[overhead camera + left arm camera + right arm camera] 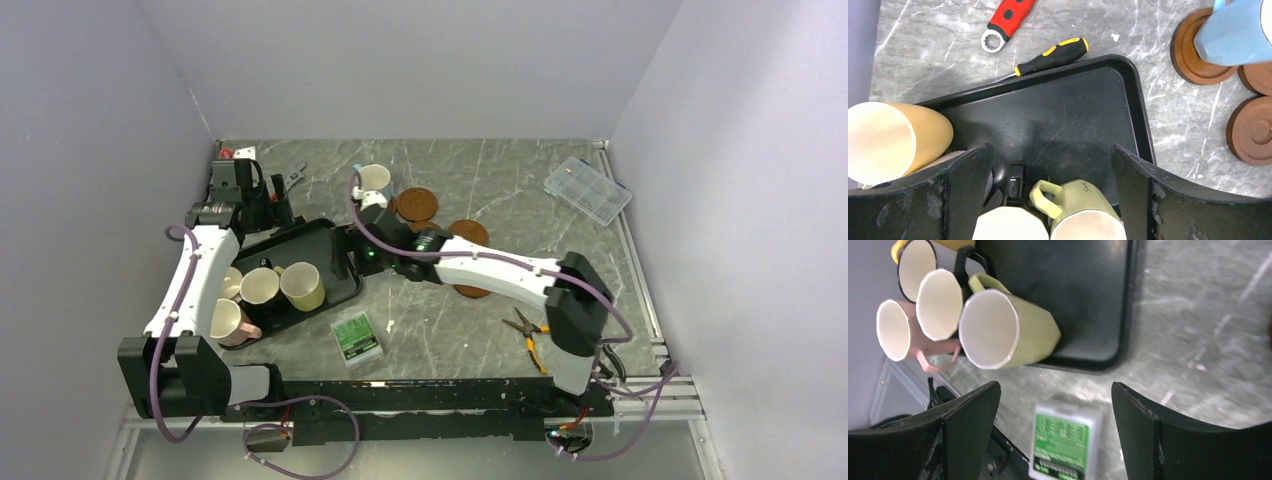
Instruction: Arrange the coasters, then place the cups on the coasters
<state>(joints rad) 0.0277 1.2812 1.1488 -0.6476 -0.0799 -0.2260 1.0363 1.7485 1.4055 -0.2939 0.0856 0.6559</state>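
Observation:
A light blue cup [375,180] [1233,30] stands on a coaster [1198,62] at the far middle of the table. More coasters [417,203] [468,232] [1255,130] lie bare to its right. The black tray [310,245] [1073,110] holds the olive cup [302,285] [1083,210] [1008,330], a black cup [262,285] [940,302] and a yellow cup [893,140]. The pink cup [232,322] [895,330] lies at the tray's near corner. My left gripper [272,212] [1050,150] hangs open over the tray's far end. My right gripper [352,262] [1055,390] is open by the tray's right edge, holding nothing.
A green-labelled box [356,335] [1065,440] lies on the table just in front of the tray. A red wrench [1005,20] and a screwdriver [1048,57] lie behind the tray. A clear organiser box [588,188] sits far right, and pliers [528,330] near right.

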